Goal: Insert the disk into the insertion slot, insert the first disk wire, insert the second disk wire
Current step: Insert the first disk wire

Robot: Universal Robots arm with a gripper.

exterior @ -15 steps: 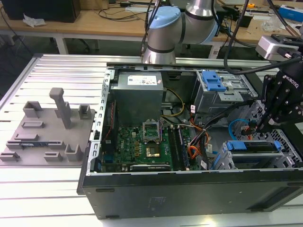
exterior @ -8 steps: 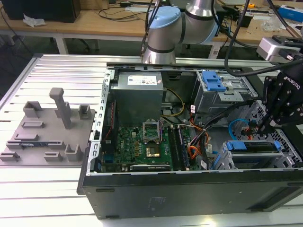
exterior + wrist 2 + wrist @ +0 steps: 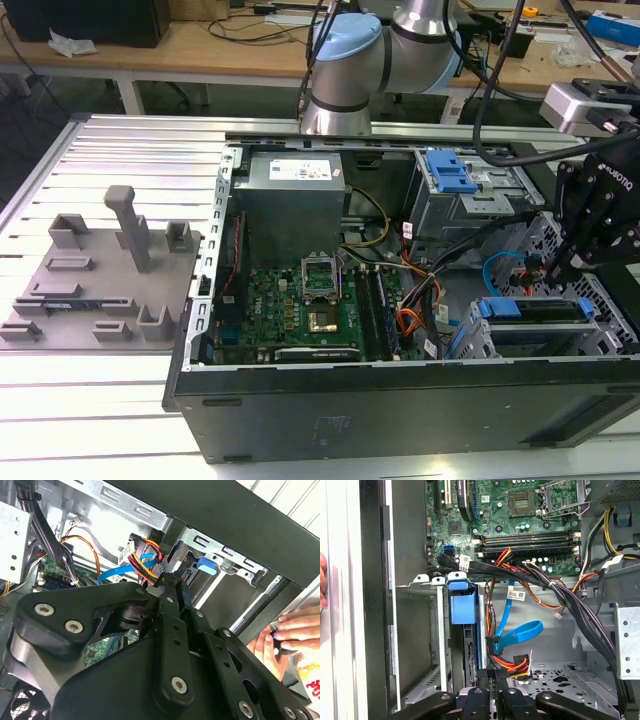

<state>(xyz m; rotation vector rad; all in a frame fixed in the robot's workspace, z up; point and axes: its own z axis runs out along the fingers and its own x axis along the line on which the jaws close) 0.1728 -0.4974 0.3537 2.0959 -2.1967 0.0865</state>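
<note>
Entry: the disk [image 3: 530, 311], blue-framed, sits in the insertion slot [image 3: 478, 345] low at the exterior view's right, inside the open computer case [image 3: 400, 415]. Gripper [image 3: 493, 679]: just beside the disk's connector edge, jaws apparently clenched on the black wire connector [image 3: 498, 667], which has red, yellow and black leads. Blue cable [image 3: 520, 631]: looped close beside that connector. A person's hands [image 3: 282, 635]: away from the case's outer wall.

Arm [image 3: 345, 60], top centre of exterior view: silver tubes, pale-blue joint caps, black cables [image 3: 490, 90]; gripper [image 3: 172, 587] in second wrist view: matte-black links w/ silver screws [image 3: 74, 626]; white lettering on its housing in exterior view.
</note>
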